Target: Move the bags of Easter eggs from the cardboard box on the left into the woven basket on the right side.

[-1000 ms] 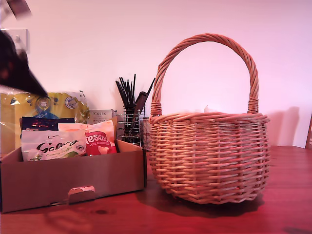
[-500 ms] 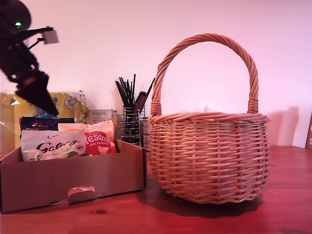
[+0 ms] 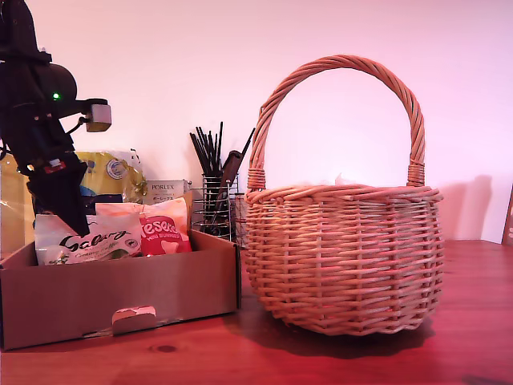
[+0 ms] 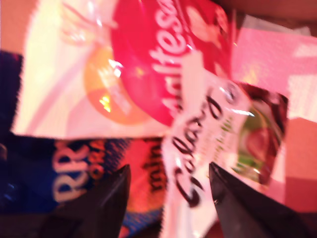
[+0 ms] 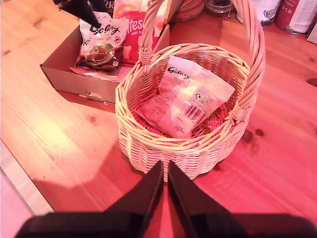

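The cardboard box (image 3: 120,293) stands at the exterior view's left and holds bags of Easter eggs: a white Galaxy bag (image 3: 88,241) and a red-and-white Maltesers bag (image 3: 164,228). My first gripper (image 3: 72,220) reaches down into the box, open. In the first wrist view it (image 4: 169,168) hovers close over the Galaxy bag (image 4: 208,134), beside the Maltesers bag (image 4: 158,64) and a dark blue-orange bag (image 4: 74,173). The woven basket (image 3: 345,257) stands at the exterior view's right. My second gripper (image 5: 165,164) is shut and empty, high above the basket (image 5: 148,144), which holds another Galaxy bag (image 5: 190,94).
Behind the box are a yellow pack (image 3: 112,172), a small white Porlex box (image 3: 164,191) and a black wire utensil holder (image 3: 212,204). Everything rests on a wooden table (image 3: 321,361). Tins (image 5: 292,15) stand at the table's far side.
My first gripper has come down from the upper left of the exterior view to the bags in the box. The bags, box and basket have not moved.
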Robot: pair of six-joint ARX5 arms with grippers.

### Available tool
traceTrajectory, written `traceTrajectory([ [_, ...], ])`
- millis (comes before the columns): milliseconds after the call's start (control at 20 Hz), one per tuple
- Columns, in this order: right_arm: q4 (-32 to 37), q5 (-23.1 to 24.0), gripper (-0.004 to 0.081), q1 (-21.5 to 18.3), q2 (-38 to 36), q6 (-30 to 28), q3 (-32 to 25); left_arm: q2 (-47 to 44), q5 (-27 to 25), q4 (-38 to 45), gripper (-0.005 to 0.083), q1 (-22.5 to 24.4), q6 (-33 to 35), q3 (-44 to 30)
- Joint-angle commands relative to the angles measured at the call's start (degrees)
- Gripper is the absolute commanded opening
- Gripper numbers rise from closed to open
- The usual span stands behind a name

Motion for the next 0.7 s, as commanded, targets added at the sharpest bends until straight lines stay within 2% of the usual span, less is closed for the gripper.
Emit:
traceTrajectory([
  [0,0.3,-0.4,-0.0013,0.3,-0.2,-0.2,1.0,3.1,0.6,-1.4,0.044,-0.2,0.0,-0.4],
  [150,0.5,-0.4,-0.0013,0.3,-0.2,-0.4,1.0,4.0,2.8,-3.7,0.0433,-1.6,-0.1,-0.4],
  [400,0.6,-0.4,-0.0013,0.3,-0.2,-0.4,1.0,4.3,3.4,-6.0,0.0406,-5.4,-3.2,-0.4],
  [650,0.7,-0.4,-0.0013,0.3,-0.2,-0.4,1.0,4.3,4.5,-10.6,0.0336,-8.1,-7.4,-0.4],
])
